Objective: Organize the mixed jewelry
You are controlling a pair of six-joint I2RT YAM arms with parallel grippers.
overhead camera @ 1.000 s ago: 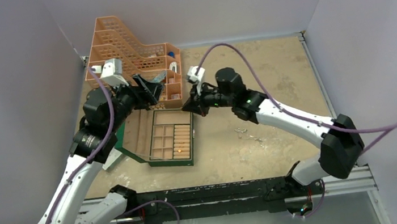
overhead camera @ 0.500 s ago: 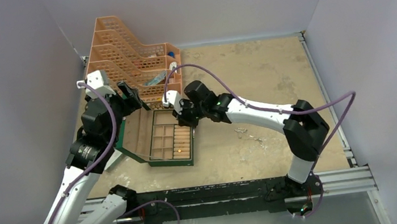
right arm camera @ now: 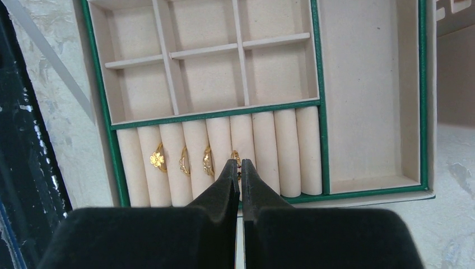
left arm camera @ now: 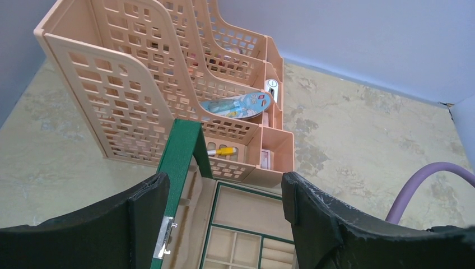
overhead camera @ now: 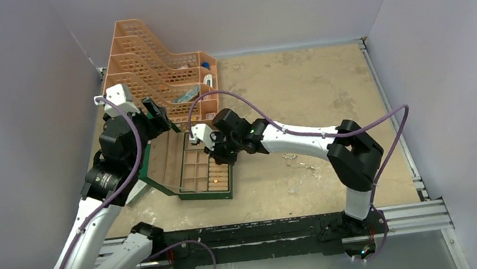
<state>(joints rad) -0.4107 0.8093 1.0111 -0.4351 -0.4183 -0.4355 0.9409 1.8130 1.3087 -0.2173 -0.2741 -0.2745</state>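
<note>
The big tan table (overhead camera: pixel 327 96) has grey walls all around it. At its far left corner stands a tall peach rack (overhead camera: pixel 144 57) full of little holes. In its trays lie a blue packet (left arm camera: pixel 238 105) and a small yellow thing (left arm camera: pixel 224 151). Just in front of the rack sits the green box (overhead camera: pixel 188 192), open, with its lid (left arm camera: pixel 182 151) standing up on the left side. The left gripper (left arm camera: pixel 224 185) hangs up by the top of that lid, its jaws spread wide with nothing in them. The lid's edge stands just beside one finger, and I cannot tell if they touch. The right arm reaches across the box and hides part of it from above. The right gripper (right arm camera: pixel 240 162) points down at the row of soft cream rolls, its jaws squeezed tight together. Three gold rings (right arm camera: pixel 184 162) sit tucked between the rolls. A fourth ring (right arm camera: pixel 236 158) is right at the fingertips, and I cannot tell if it is pinched. The black fingers hide the near ends of the rolls. Some tiny silvery bits (overhead camera: pixel 299 162) lie on the bare table, to the right of the box.
</note>
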